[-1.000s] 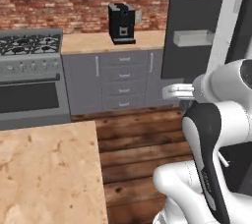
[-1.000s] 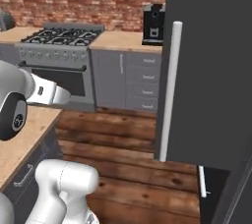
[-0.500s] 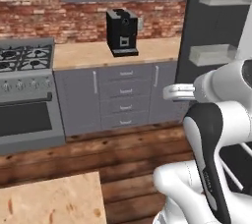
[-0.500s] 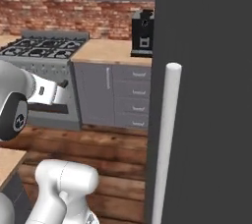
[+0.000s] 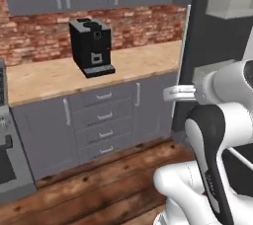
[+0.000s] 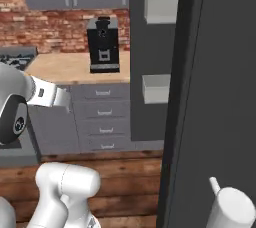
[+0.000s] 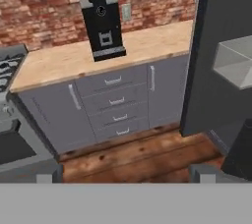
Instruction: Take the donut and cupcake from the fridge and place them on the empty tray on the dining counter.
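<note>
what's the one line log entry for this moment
phase: at fridge | gripper: open, empty | donut, cupcake: not yet picked | ahead: coffee machine on counter

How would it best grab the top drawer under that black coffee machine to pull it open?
By the small pale bar handle in the middle of the top drawer front, coming straight at it from the room side. The bar lies level and seems to stand off the grey front, so a pinch from above and below should suit it. The coffee machine stands higher up, out of the way.
</note>
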